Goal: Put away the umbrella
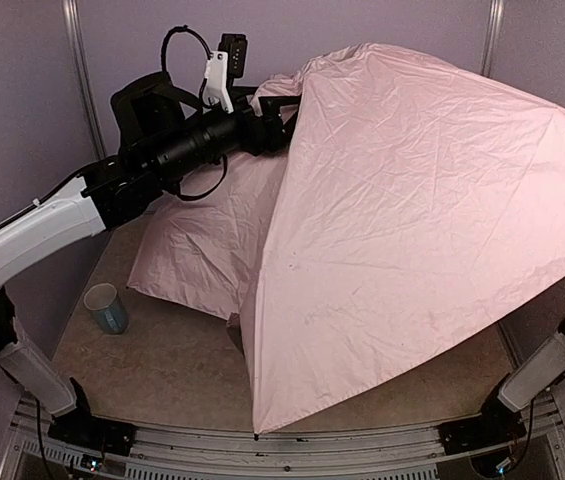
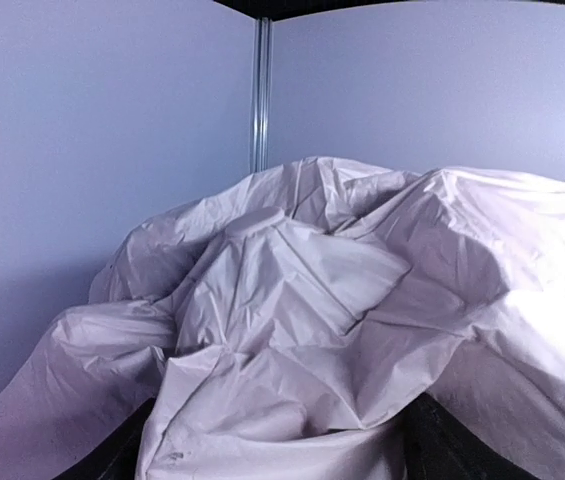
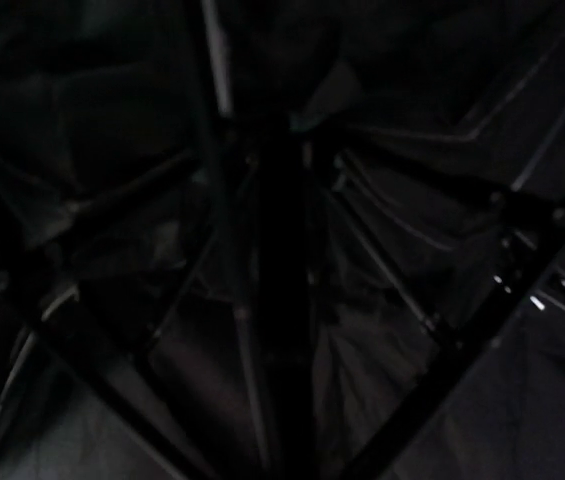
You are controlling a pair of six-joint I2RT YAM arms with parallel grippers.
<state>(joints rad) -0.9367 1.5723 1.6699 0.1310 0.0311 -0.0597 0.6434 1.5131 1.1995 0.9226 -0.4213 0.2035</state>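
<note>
Plainly not yet put away, the pale pink folding umbrella [image 1: 412, 230] stands open over the right and middle of the brown table [image 1: 172, 350]. Its canopy runs from the far edge to the near edge, where one point of the fabric touches down about midway along. The right half is stretched taut, while the left half is slack and crumpled, sagging toward the far left corner. That is probably why the left arm reaches there: loose cloth has to be gathered before the frame can fold.

The left gripper [image 1: 282, 118] sits at the far edge against that rumpled fabric. In its wrist view the dark fingers [image 2: 452, 450] stand wide apart at the bottom corners with pink cloth bulging into the gap. They look spread, not pinched on it.

The right arm [image 1: 552, 360] disappears under the canopy at the right edge, so the right gripper is hidden from above. Its own camera shows only the black lining [image 3: 82, 120] and thin ribs [image 3: 392, 280], too dark to tell whether the fingers are parted or holding anything.

A blue-grey cup [image 1: 108, 307] stands upright near the left edge, apart from the fabric.
</note>
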